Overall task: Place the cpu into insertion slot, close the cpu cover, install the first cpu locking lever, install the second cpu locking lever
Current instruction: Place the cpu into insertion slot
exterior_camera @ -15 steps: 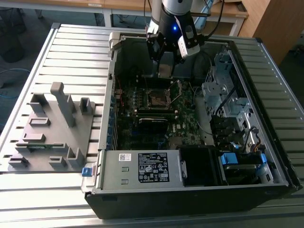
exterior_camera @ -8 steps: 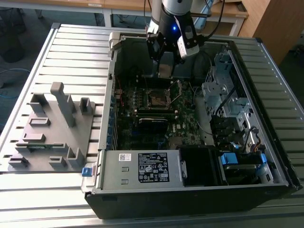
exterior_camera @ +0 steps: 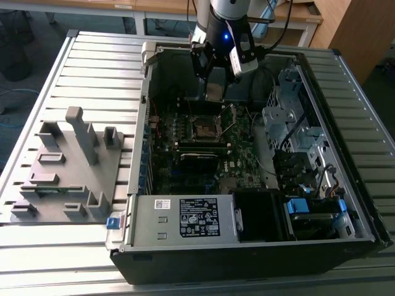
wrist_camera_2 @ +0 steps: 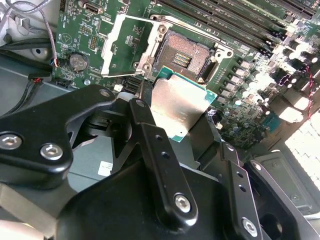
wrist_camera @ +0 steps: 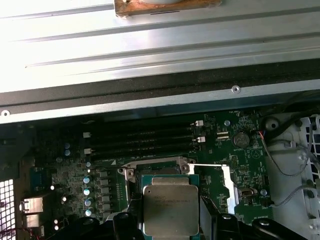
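The gripper (wrist_camera_2: 180,106) has its jaws clenched on opposite edges of the cpu (wrist_camera_2: 176,109), which it carries flat just above the board. In the exterior view the bare insertion slot (exterior_camera: 203,128) lies near, at about six o'clock from the cpu, with the cpu cover (wrist_camera_2: 111,37) swung open beside it.

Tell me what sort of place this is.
Probably a robotics lab or workshop: an open computer case lies on a slatted metal table, a grey fixture beside it, wooden desks behind, and the gripper holds a cpu over the case.
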Controlling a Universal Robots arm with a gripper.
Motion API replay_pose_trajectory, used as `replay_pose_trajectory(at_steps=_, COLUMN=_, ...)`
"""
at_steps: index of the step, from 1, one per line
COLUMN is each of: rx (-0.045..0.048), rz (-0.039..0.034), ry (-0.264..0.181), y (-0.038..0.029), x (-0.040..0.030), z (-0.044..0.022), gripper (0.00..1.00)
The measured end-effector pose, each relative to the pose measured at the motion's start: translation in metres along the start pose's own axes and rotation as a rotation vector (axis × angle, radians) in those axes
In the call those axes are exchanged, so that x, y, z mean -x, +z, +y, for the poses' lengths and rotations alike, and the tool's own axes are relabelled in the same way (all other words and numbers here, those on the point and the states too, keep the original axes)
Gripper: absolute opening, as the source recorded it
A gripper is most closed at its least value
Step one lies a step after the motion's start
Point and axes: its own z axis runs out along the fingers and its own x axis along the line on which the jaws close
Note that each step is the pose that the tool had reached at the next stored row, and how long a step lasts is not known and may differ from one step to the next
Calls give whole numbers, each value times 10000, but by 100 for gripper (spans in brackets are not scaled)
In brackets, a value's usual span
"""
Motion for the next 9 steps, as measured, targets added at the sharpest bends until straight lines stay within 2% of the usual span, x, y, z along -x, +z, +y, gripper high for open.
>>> replay_pose_trajectory(at_steps=3, rx=0, rz=-7, ry=74, y=1, x=0, z=0, gripper=54)
replay_pose_trajectory(at_steps=9, rx=11, rz=-57, ry=632, y=7, x=0, z=-1, gripper=54)
